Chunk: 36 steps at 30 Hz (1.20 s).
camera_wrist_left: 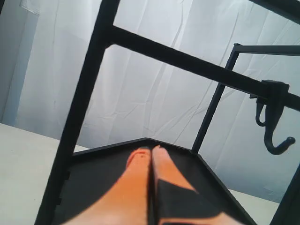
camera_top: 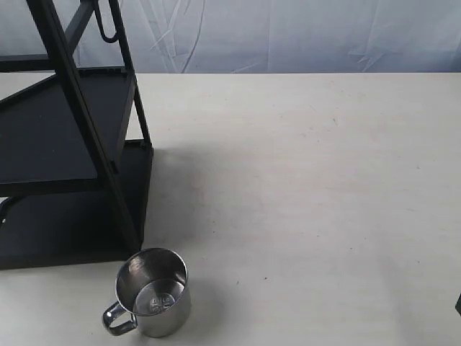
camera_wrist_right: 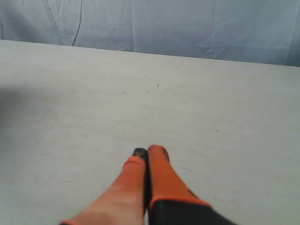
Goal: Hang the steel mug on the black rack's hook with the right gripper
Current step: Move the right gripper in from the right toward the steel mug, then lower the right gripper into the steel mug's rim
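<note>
The steel mug (camera_top: 153, 292) stands upright on the white table near the front left, its looped handle (camera_top: 115, 319) turned to the front left. Just behind it rises the black rack (camera_top: 68, 144), whose J-shaped hook (camera_top: 108, 25) hangs at the top. The same hook (camera_wrist_left: 274, 136) shows in the left wrist view, hanging from a rack bar (camera_wrist_left: 187, 58). My right gripper (camera_wrist_right: 147, 152) is shut and empty over bare table; the mug is absent from its view. My left gripper (camera_wrist_left: 151, 150) is shut and empty above a rack shelf (camera_wrist_left: 93, 178). Neither gripper shows in the exterior view.
A wrinkled white cloth backdrop (camera_top: 288, 32) closes the far side. The white table (camera_top: 310, 187) stretches to the right of the rack. A small dark edge (camera_top: 458, 303) shows at the right border of the exterior view.
</note>
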Motion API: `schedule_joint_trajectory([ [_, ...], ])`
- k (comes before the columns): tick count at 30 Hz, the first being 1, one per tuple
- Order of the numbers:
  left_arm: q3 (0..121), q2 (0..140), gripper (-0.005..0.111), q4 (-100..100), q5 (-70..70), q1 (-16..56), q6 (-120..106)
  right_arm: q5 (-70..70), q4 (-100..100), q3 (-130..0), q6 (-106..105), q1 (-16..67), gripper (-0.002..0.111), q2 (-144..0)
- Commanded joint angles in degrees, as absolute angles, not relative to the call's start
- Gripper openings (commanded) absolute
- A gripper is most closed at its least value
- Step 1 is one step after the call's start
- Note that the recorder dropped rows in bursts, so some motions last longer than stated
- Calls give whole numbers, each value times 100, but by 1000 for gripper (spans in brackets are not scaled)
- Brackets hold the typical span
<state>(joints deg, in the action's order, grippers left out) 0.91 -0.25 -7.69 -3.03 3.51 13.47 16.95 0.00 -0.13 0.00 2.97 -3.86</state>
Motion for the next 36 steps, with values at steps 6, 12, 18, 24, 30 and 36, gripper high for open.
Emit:
schedule_joint_trajectory([
  [6,103,0,0,-747,-286,360,1346,192,534,0,202,270,-1,-357],
  [12,103,0,0,-747,-286,360,1346,-1318,3410,0,2555,270,-1,-357],
  [18,103,0,0,-747,-286,360,1346,-555,3793,0,3585,293,-1,-357],
  [24,103,0,0,-747,-286,360,1346,1557,2009,-1699,2789,306,-1,-1741],
  [30,103,0,0,-747,-286,360,1346,4120,2491,-4135,-483,339,-1,-4729],
  [36,103,0,0,-747,-286,360,1346,4896,2050,-5566,-594,2327,-1,-7407],
])
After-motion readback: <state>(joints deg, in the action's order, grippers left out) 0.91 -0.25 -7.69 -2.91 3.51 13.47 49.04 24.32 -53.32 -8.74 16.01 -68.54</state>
